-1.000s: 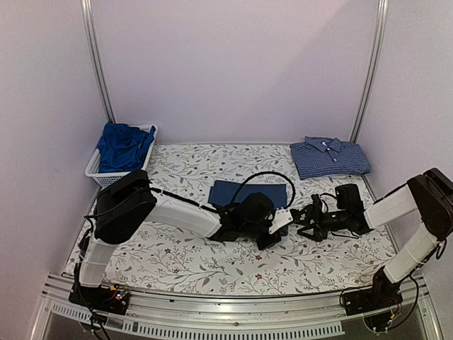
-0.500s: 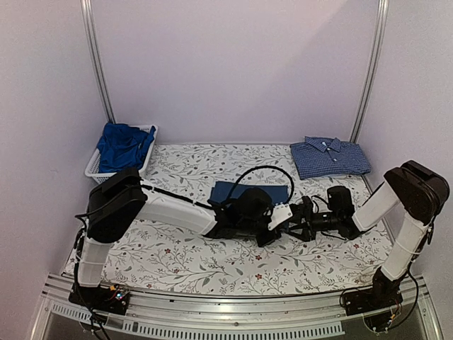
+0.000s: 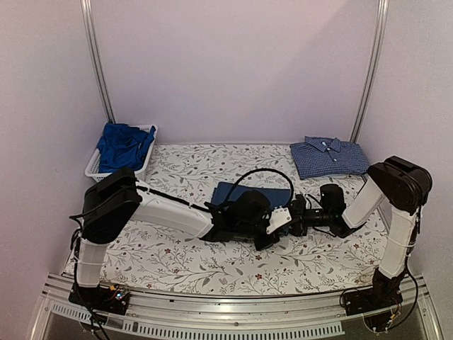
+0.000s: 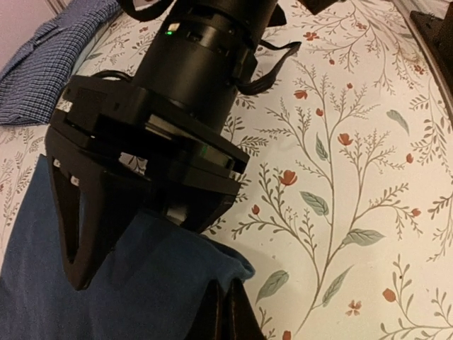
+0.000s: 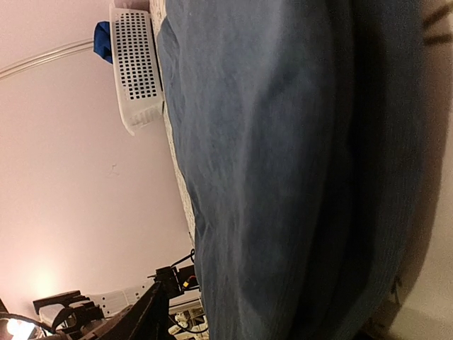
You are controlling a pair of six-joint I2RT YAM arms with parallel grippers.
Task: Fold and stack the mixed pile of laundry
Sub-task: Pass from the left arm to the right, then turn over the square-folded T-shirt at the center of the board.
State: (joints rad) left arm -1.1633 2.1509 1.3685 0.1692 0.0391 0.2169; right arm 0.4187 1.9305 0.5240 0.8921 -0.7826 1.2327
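1. The navy T-shirt (image 3: 244,190) is lying folded on the flowered table (image 3: 177,258), its near corner reaching in between both sets of jaws.
2. The left gripper (image 4: 228,316) is clenching that corner.
3. The right gripper (image 3: 295,217) is facing it with its jaws spread astride the same edge, not visibly clamping.
4. Judging from this, the right jaws should be biting every layer just beside the left jaws, before any lifting.
5. Beyond the right jaws a checked shirt (image 3: 329,157) is sitting folded.
6. Far behind the left jaws a basket (image 3: 94,170) is holding a bright blue garment (image 3: 122,145).

The top camera is looking down from high behind over the whole table (image 3: 177,265). Both wrist cameras are sitting very close, sharing the navy T-shirt (image 4: 127,283) with it.
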